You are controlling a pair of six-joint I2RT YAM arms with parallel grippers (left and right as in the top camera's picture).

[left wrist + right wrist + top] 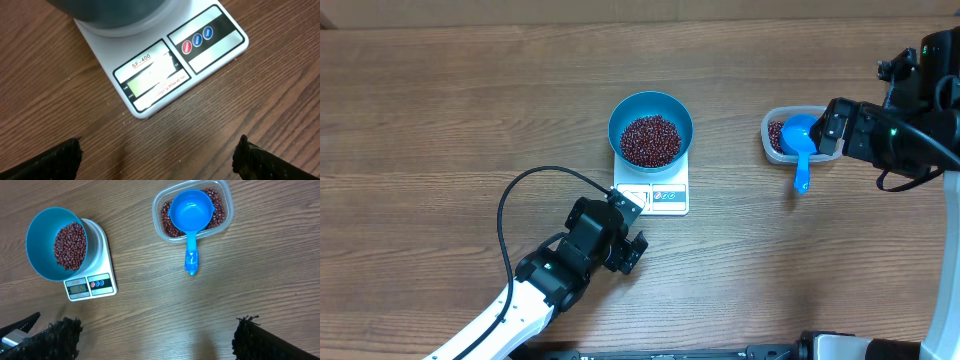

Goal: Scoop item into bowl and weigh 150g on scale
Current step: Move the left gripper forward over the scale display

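The teal bowl [651,108] sits on the white scale [653,197] and holds a heap of dark red-brown beans [651,140]. My left gripper [635,228] hovers open just in front of the scale's display [150,75], and only bare wood shows between its fingertips [57,160]. My right gripper [827,132] hangs open high above the table near the clear tub. In the right wrist view the bowl [42,250], its beans [70,245] and the scale [90,285] lie far left; that gripper [157,337] holds nothing.
A clear plastic tub [225,205] with more beans stands at the right. A bright blue scoop [190,215] rests empty in it, with its handle [802,178] sticking out over the front rim. A black cable [510,205] loops left of my left arm.
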